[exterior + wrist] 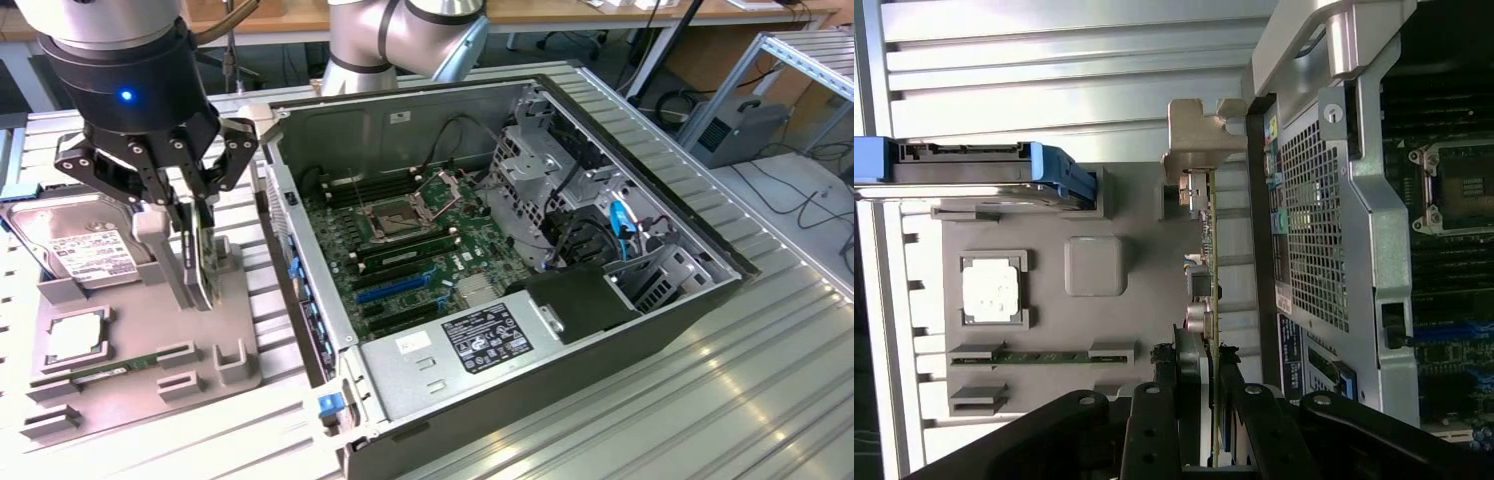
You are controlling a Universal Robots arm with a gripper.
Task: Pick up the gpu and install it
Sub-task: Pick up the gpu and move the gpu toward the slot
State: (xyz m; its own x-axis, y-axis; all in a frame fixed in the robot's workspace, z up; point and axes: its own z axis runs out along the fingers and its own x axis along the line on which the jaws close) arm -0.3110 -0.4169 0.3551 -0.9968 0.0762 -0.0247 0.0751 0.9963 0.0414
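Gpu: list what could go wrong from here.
The gpu stands on edge in the grey tray with the gripper right over it; a skewed pull could jam it in its holder. Its metal bracket sits close beside the computer case wall, so it might catch there.

Ribbed aluminium table [747,400] — wooden desks [534,12] behind, cables [817,205] on floor [767,175].

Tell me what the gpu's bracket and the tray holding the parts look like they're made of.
The gpu's bracket looks like bare sheet metal: silvery, bent, with a dull shine. The tray looks like matte gray plastic, judging by its even colour and lack of glare, though that's less sure.
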